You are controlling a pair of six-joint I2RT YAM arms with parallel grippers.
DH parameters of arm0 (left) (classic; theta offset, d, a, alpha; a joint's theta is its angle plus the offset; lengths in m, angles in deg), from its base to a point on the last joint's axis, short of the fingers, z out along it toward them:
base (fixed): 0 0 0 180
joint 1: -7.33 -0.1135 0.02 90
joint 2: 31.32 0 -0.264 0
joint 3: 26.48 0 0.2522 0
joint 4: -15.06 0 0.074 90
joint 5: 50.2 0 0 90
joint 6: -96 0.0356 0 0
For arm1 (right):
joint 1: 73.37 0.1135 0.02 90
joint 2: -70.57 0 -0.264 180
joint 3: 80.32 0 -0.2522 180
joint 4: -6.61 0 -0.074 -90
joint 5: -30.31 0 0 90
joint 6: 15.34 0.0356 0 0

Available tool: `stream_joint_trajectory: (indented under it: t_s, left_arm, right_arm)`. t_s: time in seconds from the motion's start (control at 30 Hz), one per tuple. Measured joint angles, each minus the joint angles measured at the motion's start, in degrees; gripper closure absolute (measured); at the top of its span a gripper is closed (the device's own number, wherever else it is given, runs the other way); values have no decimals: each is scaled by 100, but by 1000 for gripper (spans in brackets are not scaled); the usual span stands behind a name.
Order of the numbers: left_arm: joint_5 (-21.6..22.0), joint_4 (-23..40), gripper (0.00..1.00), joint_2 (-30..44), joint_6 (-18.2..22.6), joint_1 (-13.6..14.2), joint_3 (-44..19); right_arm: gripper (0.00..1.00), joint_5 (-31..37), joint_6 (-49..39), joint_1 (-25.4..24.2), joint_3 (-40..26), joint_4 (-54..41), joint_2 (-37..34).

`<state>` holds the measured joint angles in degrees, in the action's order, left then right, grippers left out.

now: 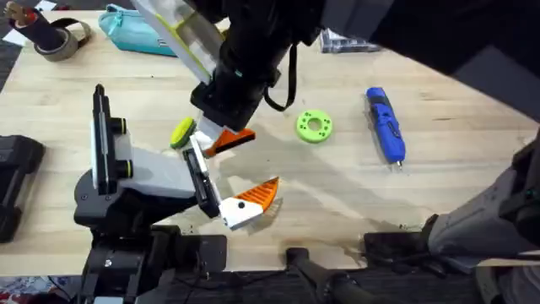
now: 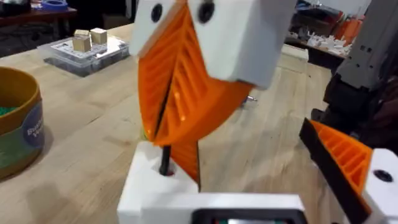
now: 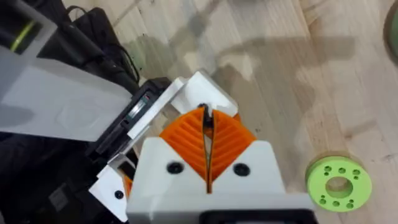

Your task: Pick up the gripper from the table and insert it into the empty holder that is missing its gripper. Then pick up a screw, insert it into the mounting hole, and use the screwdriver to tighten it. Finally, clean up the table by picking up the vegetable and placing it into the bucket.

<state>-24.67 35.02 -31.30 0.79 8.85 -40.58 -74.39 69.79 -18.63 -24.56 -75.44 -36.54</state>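
As our right gripper (image 3: 206,117) hung over the far end of the holder (image 1: 201,181), its orange pads were pinched shut on a thin dark pin, which we took for the screw (image 2: 165,158). The gripper (image 2: 149,186) sat in that holder directly below. With its mounting hole just under the upright screw's tip, we judged the coming move to be straight down.
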Motion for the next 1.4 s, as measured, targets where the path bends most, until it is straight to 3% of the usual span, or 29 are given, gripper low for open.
stream_joint_trajectory:
  t_s: [0.83,1.07,1.17,1.4]
  left_arm:
    - [0,0,14,0,0,0,0]
    - [0,0,14,2,0,0,0]
    - [0,0,14,2,0,0,0]
    - [0,0,14,0,0,0,0]
  right_arm:
    - [996,17,13,0,-55,54,0]
    - [996,291,-55,0,-704,-367,0]
    - [996,540,-149,0,-1319,-697,0]
    - [996,889,-298,38,-1745,-895,0]
